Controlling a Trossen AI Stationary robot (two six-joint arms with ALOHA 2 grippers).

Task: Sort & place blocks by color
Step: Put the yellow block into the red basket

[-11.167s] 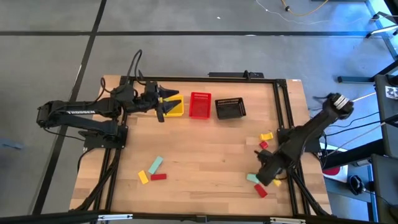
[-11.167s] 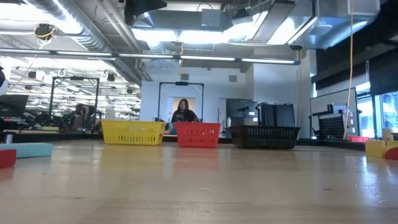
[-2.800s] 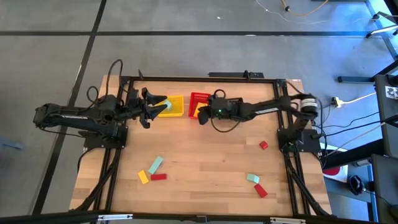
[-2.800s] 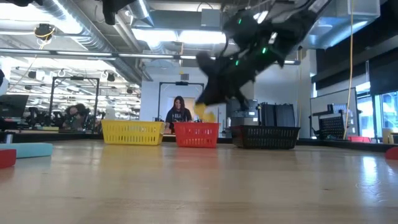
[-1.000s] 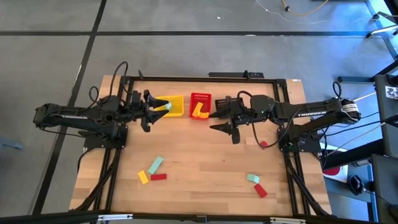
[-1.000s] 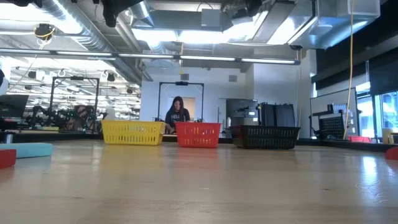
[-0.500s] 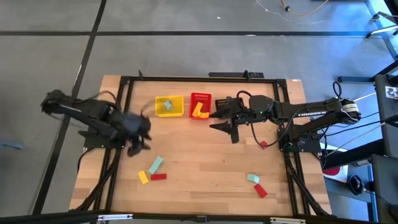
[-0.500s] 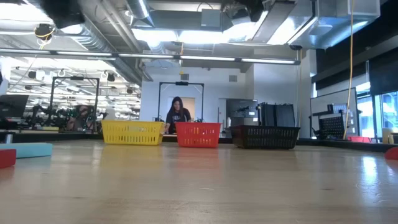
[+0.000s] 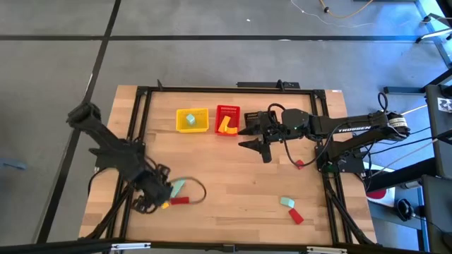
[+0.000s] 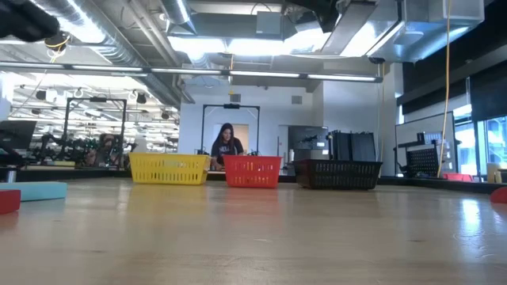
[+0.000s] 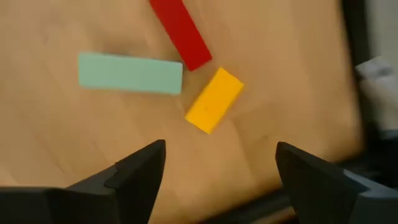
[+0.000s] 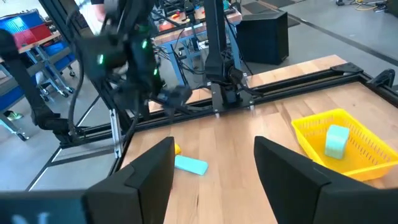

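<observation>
Three blocks (image 11: 214,100) fanned apart, left tool (image 11: 214,171) spread above

Table (image 9: 233,176): pale wood, edged by a black frame.
Yellow basket (image 9: 192,120): far side, left of the row.
Red basket (image 9: 227,120): middle.
Black basket (image 10: 339,174): right end.
Person (image 10: 226,147): in the room beyond, behind the baskets.
</observation>
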